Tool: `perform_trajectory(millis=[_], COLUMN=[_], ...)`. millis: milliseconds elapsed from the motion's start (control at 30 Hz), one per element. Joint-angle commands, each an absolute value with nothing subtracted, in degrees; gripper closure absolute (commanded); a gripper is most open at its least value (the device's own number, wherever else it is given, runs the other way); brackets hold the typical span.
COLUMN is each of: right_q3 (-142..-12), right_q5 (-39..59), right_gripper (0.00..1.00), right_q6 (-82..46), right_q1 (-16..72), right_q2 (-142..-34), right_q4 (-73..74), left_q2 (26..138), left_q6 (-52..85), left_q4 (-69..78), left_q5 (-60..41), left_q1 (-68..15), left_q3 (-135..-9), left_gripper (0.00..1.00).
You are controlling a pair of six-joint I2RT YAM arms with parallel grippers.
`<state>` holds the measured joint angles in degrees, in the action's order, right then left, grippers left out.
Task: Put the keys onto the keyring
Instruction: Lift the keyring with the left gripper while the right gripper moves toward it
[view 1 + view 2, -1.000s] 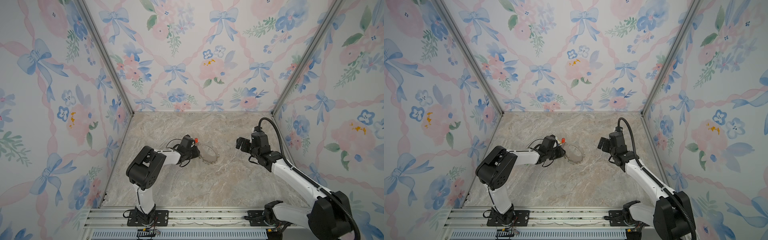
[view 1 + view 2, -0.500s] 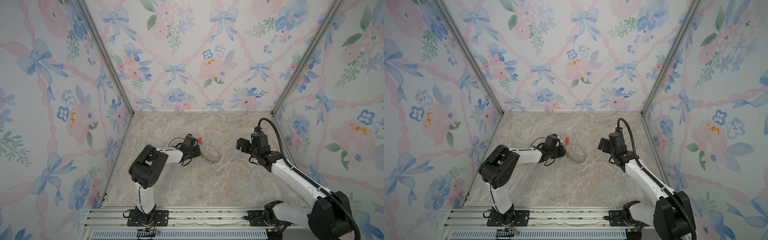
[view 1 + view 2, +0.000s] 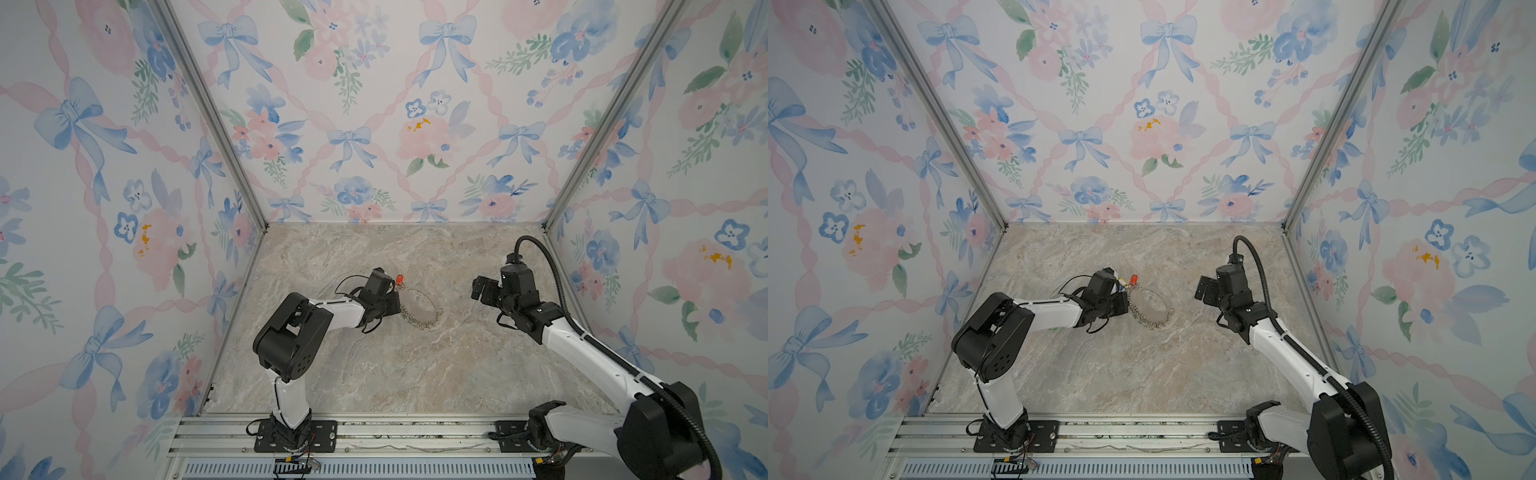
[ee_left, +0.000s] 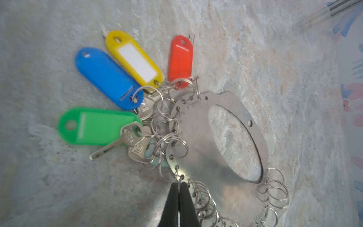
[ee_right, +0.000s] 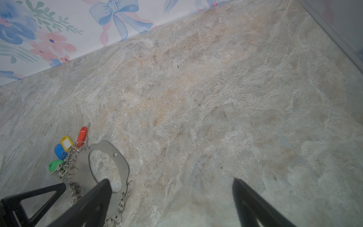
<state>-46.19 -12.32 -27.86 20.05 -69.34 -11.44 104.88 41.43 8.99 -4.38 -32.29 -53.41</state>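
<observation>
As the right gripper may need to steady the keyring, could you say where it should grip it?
Probably the keyring by its bare band, opposite the wire rings and facing the open right gripper. It lies flat on the table, so come from above, one finger through the hole, one outside.

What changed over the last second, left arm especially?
The left gripper closed its jaws on a small wire ring at the rim of the keyring. The right gripper stayed where it was, jaws open. The keyring and the keys with their coloured tags barely shifted on the table.
</observation>
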Motion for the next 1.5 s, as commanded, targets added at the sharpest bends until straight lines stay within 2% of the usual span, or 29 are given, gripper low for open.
perform_trajectory(millis=[0, 267, 467, 633, 933, 1233, 1300, 1467], right_q3=[-48.2, -48.4, -50.1, -52.5, -53.7, -51.6, -50.1, -44.0], right_q5=[-12.8, -10.8, -9.7, -6.1, -4.0, 1.0, 4.0, 7.6], right_gripper=[0.02, 0.01, 0.00, 0.01, 0.02, 0.05, 0.09, 0.10], right_q6=[-27.2, -27.4, -27.6, -26.5, -20.7, -19.2, -17.4, -11.3], right_q1=[20.8, 23.4, 27.6, 29.7, 29.6, 29.1, 29.3, 29.8], right_q2=[-70.0, -72.6, -77.5, -81.0, -79.1, -77.4, -76.4, -72.7], right_q4=[-12.7, -11.3, -9.2, -8.2, -8.1, -6.0, -3.3, 6.7], left_q2=[101.9, 91.1, 84.3, 82.7, 79.9, 77.1, 75.9, 73.7], left_q6=[39.2, 37.5, 31.5, 23.3, 6.1, -6.1, -9.5, -16.6], left_q4=[8.7, 9.7, 12.1, 12.2, 14.5, 19.2, 21.2, 24.9], left_q5=[-2.3, 5.7, 5.5, 2.9, 2.4, -8.8, -13.4, -21.4], left_q1=[-32.4, -29.0, -27.6, -29.0, -34.9, -35.6, -35.6, -35.7], left_q3=[-52.1, -48.1, -46.6, -47.7, -48.3, -45.4, -43.3, -37.9], left_gripper=[1.00, 1.00, 1.00, 1.00, 1.00, 1.00, 1.00, 1.00])
